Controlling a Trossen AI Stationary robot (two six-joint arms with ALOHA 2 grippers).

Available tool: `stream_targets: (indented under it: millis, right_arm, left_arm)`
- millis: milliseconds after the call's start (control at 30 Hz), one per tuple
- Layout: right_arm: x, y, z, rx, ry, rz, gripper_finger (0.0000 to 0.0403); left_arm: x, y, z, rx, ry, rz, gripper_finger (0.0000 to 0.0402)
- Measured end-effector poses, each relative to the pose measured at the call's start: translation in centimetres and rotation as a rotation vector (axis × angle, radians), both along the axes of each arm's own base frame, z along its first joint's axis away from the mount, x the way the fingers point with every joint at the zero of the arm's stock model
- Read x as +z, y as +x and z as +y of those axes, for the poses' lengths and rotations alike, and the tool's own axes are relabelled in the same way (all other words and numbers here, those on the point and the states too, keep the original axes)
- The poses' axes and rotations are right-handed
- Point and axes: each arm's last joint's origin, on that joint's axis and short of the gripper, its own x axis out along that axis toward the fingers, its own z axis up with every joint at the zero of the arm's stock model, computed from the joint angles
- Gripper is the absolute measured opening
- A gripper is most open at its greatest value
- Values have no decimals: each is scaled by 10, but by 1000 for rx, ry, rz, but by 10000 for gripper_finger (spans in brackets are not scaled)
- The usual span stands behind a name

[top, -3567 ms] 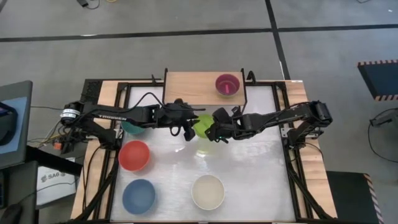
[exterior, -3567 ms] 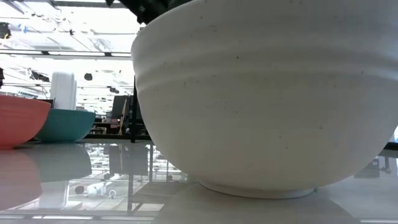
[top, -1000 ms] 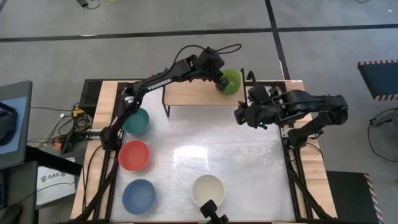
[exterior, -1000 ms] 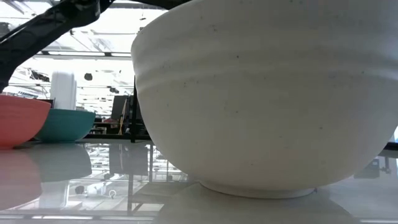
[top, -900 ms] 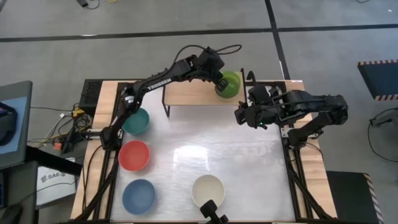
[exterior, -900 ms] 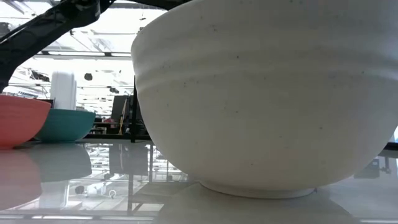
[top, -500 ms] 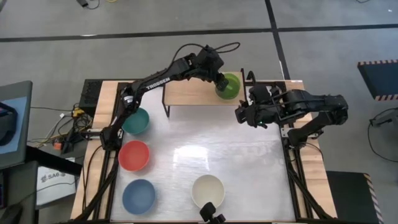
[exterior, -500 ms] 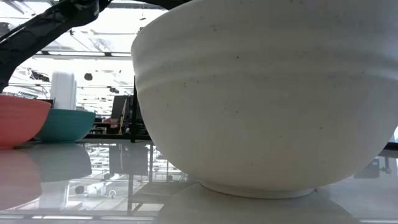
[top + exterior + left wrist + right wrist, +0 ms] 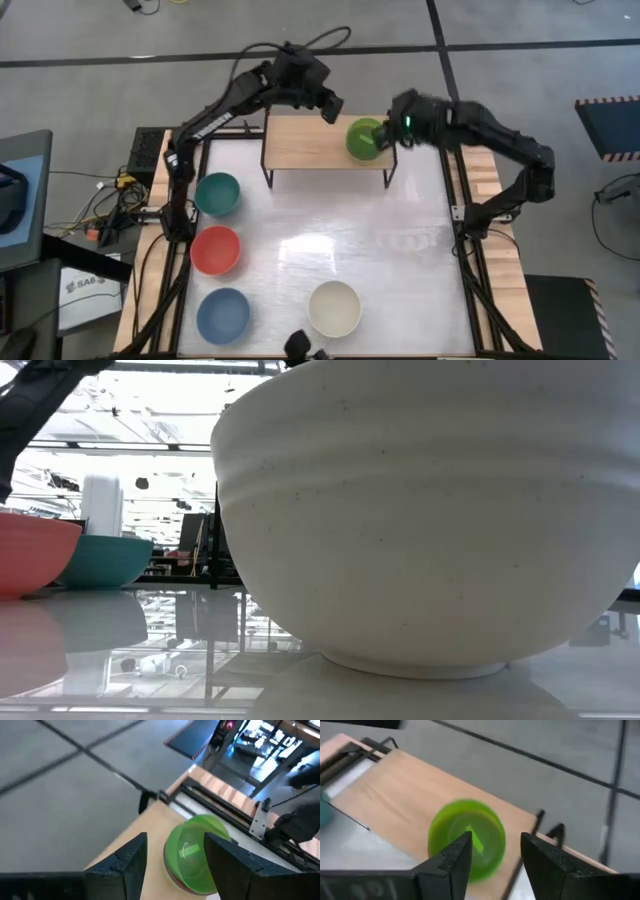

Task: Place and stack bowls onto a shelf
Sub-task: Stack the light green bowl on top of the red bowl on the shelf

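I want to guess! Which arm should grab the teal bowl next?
Probably left. The teal bowl sits on the left arm's side of the table; the right gripper is across by the green bowl on the shelf.

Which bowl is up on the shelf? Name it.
The green bowl. It sits at the right end of the wooden shelf; the teal, red, blue and cream bowls all rest on the table.
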Motion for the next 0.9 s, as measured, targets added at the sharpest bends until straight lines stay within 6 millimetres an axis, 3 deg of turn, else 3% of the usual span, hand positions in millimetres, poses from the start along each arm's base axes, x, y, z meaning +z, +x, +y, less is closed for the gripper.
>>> stream_targets:
  millis: [167, 400, 567, 733, 900]
  right_arm:
    - [-5, 1, -53, 141, 94, -91, 158]
    - [-43, -7, -108, 259, 266, -283, 103]
    - [-63, -8, -123, 296, 324, -363, 73]
    - [-86, -12, -126, 279, 399, -328, 66]
    - [-101, -19, -130, 242, 445, -291, 66]
  left_arm:
    - [23, -15, -26, -23, 114, 31, 177]
    - [31, -27, -56, -66, 177, 141, 159]
    - [11, -26, -56, -44, 147, 258, 146]
    - [-17, -28, -57, -47, 102, 322, 142]
    - [-42, -37, -62, -41, 68, 291, 142]
